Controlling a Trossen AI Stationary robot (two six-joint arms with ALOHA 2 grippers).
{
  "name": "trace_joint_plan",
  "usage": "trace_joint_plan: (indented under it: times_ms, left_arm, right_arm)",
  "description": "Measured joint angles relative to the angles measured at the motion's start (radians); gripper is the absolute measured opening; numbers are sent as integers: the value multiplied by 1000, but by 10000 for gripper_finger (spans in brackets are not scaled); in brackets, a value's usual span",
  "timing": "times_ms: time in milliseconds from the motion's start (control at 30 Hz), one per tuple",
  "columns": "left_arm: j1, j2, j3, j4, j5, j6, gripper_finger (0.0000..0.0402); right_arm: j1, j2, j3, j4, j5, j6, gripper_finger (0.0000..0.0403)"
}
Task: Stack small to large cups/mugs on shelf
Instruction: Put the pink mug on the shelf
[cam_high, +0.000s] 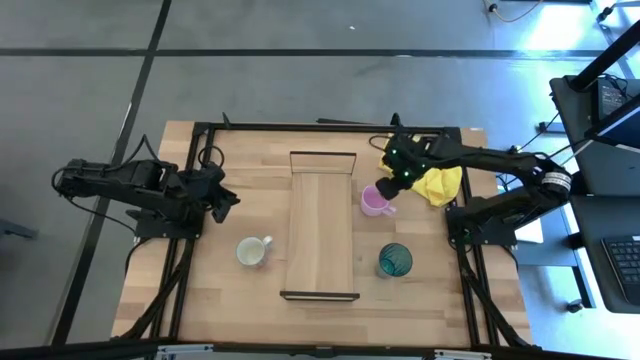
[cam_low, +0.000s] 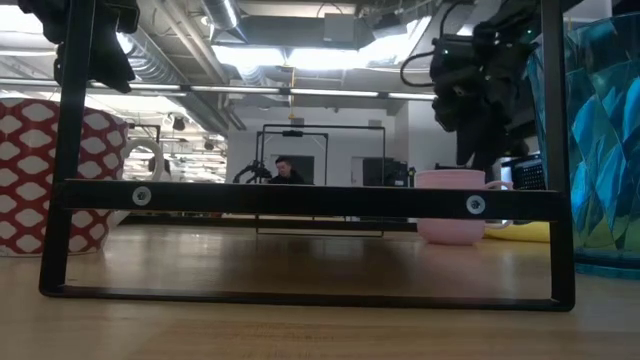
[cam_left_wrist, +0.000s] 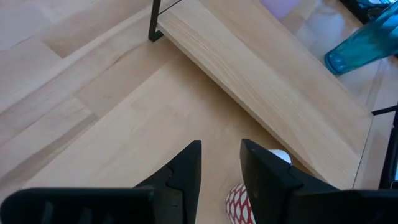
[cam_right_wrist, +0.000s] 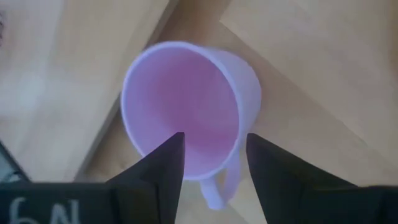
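The shelf (cam_high: 322, 235) lies lengthwise at the table's middle. The pink mug (cam_high: 376, 201) stands upright on the table just right of it, handle toward the right edge. My right gripper (cam_high: 386, 184) is open and hovers just above the mug (cam_right_wrist: 186, 112). Its fingers stand over the rim on the handle (cam_right_wrist: 221, 186) side. The white mug (cam_high: 253, 251), red-patterned outside (cam_low: 50, 180), stands left of the shelf. The teal cup (cam_high: 394, 260) stands right of the shelf, nearer the front. My left gripper (cam_high: 228, 200) is open and empty, left of the shelf above the table (cam_left_wrist: 221, 152).
A yellow cloth (cam_high: 440, 185) lies at the back right, under my right arm. The shelf's dark end frames (cam_high: 322, 156) rise at its far and near ends (cam_low: 300, 195). Bare tabletop shows in front of the white mug (cam_high: 200, 300).
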Motion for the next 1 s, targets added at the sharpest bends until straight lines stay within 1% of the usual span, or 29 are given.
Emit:
trace_joint_plan:
  times_ms: [233, 367, 467, 667, 767, 833, 1000]
  left_arm:
    - [0, 0, 0, 0, 0, -1, 105]
    - [0, 0, 0, 0, 0, -4, 105]
    - [0, 0, 0, 0, 0, -4, 105]
    - [0, 0, 0, -3, -5, 1, 105]
    - [0, 0, 0, -9, -19, 3, 105]
    - [0, 0, 0, -13, -24, 6, 105]
    - [0, 0, 0, -18, -27, 22, 105]
  right_arm:
    - [64, 37, 0, 24, 136, -10, 173]
    - [74, 38, 0, 34, 184, -8, 164]
    - [75, 38, 0, 33, 197, -9, 135]
    - [76, 38, 0, 33, 181, -9, 48]
    - [81, 38, -1, 29, 177, 3, 17]
    - [85, 38, -1, 32, 180, 6, 10]
    - [107, 39, -1, 32, 179, 15, 15]
